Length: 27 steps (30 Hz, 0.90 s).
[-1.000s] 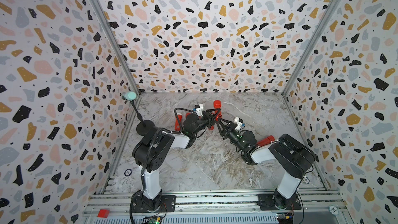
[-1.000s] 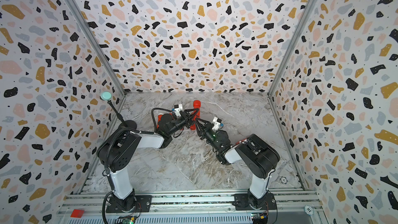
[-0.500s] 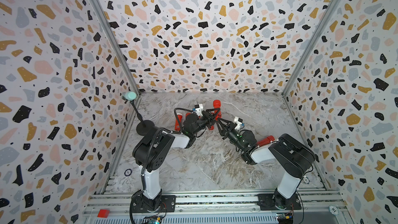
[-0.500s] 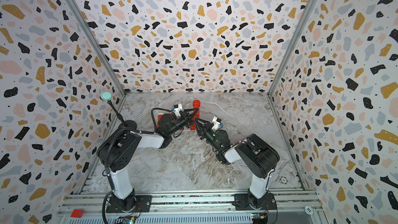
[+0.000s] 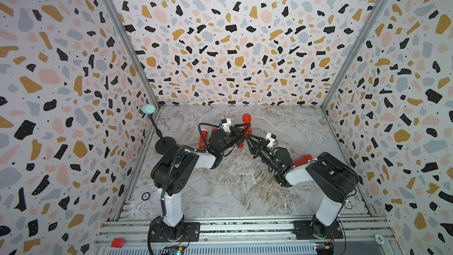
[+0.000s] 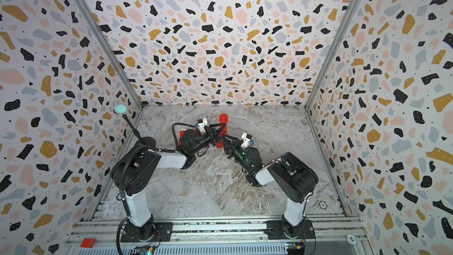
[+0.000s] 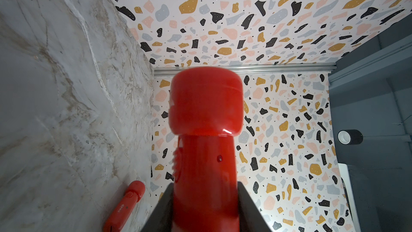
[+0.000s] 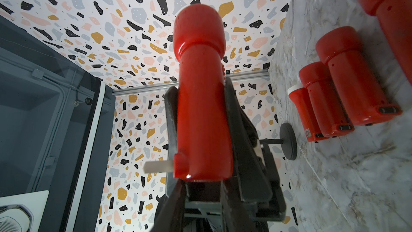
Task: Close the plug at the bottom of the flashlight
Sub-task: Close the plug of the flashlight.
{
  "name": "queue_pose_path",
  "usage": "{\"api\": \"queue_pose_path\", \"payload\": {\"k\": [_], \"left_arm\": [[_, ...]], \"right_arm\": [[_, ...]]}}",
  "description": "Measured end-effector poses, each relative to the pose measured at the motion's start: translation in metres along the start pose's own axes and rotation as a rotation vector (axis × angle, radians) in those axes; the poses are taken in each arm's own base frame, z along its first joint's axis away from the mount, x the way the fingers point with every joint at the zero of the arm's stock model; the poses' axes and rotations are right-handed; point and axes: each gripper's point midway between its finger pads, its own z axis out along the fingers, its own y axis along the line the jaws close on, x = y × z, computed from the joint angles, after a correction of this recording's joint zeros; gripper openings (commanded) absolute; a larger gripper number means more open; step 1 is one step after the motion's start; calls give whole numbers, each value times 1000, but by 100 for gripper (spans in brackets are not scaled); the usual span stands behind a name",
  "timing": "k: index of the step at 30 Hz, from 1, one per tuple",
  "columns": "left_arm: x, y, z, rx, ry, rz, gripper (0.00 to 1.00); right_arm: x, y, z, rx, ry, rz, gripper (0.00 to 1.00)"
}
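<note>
In both top views a red flashlight [image 5: 246,118] [image 6: 223,118] hangs above the marble table, its wide head toward the back wall. My left gripper [image 5: 245,130] [image 7: 205,197] is shut on its body, a dark finger on each side. In the right wrist view the flashlight [image 8: 200,85] points away, its bottom end nearest. The plug [image 8: 156,166], a whitish tab, sticks out sideways from that end. My right gripper [image 5: 247,140] [image 8: 204,188] sits right at the bottom end, fingers standing a little apart.
Several other red flashlights [image 8: 356,85] lie side by side on the table [image 5: 232,187]; one [image 5: 203,138] shows behind my left arm, another [image 5: 300,160] under my right arm. A black stand [image 5: 164,144] with a mint top stands by the left wall. A red block [image 5: 117,242] sits on the front rail.
The right gripper's fingers have stayed nearly still at the flashlight's bottom end. The left gripper and the flashlight have held still.
</note>
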Motion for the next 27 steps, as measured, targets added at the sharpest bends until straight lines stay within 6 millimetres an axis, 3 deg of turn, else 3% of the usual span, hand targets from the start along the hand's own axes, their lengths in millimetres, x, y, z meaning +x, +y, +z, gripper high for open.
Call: {"api": "queue_pose_path", "payload": {"k": [27], "left_arm": [[-2, 5, 0, -13, -4, -5, 0]], "right_arm": [[-1, -6, 2, 20, 6, 12, 27]]}}
